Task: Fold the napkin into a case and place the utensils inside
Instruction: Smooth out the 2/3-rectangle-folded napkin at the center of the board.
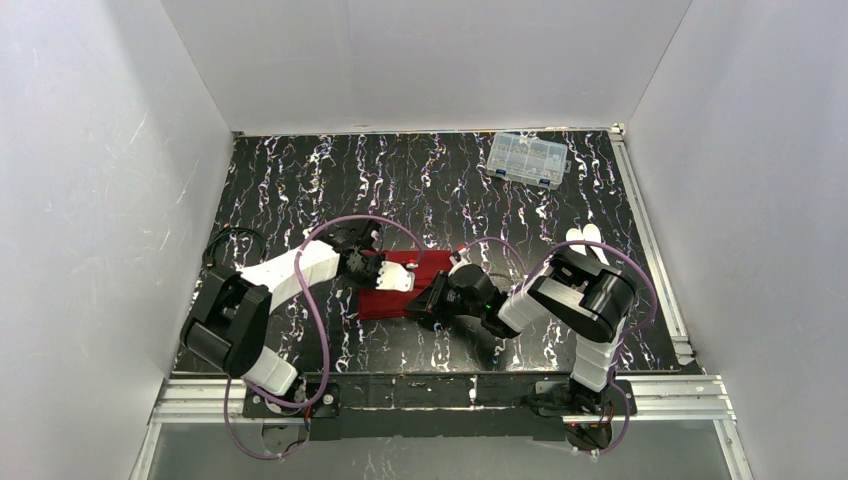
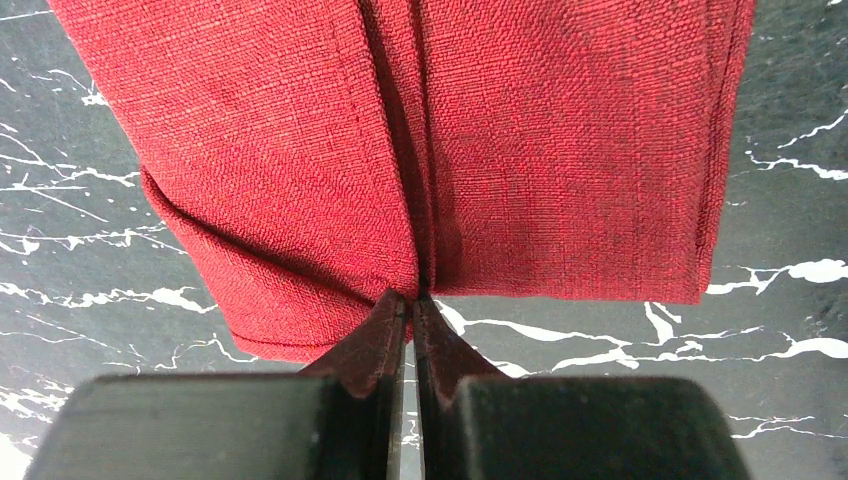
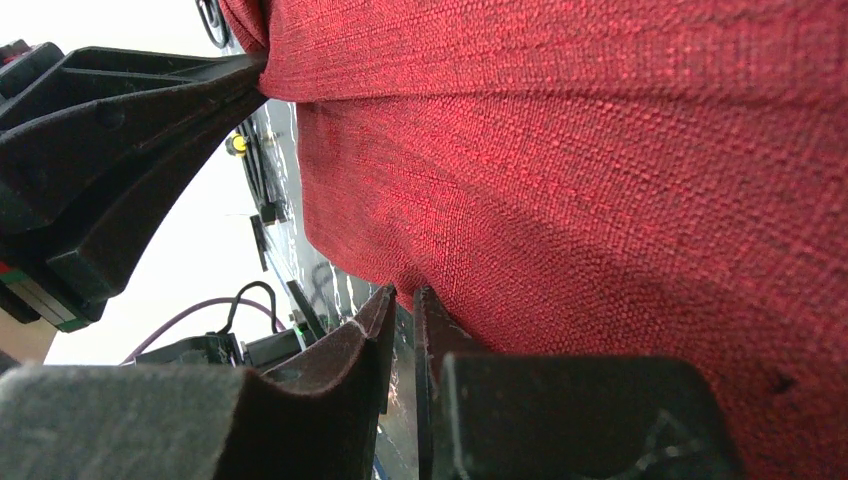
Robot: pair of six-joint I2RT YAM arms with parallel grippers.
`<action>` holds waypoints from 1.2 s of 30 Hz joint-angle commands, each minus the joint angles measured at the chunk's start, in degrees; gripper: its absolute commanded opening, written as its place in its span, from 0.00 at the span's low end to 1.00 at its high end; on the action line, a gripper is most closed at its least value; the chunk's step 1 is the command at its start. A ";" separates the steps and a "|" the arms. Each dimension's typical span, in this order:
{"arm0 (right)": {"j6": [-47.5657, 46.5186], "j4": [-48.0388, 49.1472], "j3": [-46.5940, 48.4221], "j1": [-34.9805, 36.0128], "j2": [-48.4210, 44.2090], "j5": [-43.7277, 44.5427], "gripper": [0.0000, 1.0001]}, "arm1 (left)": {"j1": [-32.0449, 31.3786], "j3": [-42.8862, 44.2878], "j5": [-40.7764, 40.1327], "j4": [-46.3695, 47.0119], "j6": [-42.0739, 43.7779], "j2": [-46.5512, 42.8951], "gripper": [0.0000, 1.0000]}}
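Note:
The deep red napkin [image 1: 388, 300] lies folded into an oblong on the black marbled table, between my two grippers. My left gripper [image 1: 386, 277] is shut on the napkin's left edge, where two folded flaps [image 2: 300, 150] meet in a seam. My right gripper [image 1: 428, 300] is at the napkin's near edge, around the middle. Its jaws stand almost together at the cloth's lower edge [image 3: 402, 292], and the red fabric [image 3: 600, 200] drapes over one finger. The left gripper's fingers [image 3: 120, 140] pinch the cloth at the upper left of the right wrist view. Two white utensils [image 1: 588, 240] lie behind the right arm.
A clear plastic compartment box [image 1: 527, 160] sits at the back right of the table. Aluminium rails [image 1: 652, 250] run along the right and near edges. White walls close in the left, back and right sides. Purple cables loop over both arms.

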 commanded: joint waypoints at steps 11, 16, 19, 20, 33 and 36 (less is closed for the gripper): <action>-0.96 -6.00 1.54 0.14 0.96 1.38 0.21 | -1.27 0.56 1.98 -3.94 0.77 -5.12 0.00; -0.02 -4.84 0.73 0.08 1.46 1.36 0.21 | -1.73 -1.76 2.14 -4.18 1.73 -6.47 0.00; -0.01 -4.93 0.76 0.14 1.39 1.43 0.21 | -1.73 -2.11 1.62 -4.37 2.30 -6.54 0.00; -0.01 -5.16 0.83 0.12 1.46 1.47 0.21 | -1.73 -2.34 1.52 -4.46 2.58 -6.50 0.00; -5.79 -8.21 3.29 0.09 -3.86 0.44 0.26 | -1.73 -7.89 -1.70 1.70 6.62 -2.82 0.00; -9.86 -14.13 5.05 -0.41 -9.23 1.70 0.31 | -1.73 -7.50 -1.88 2.31 6.90 -1.77 0.00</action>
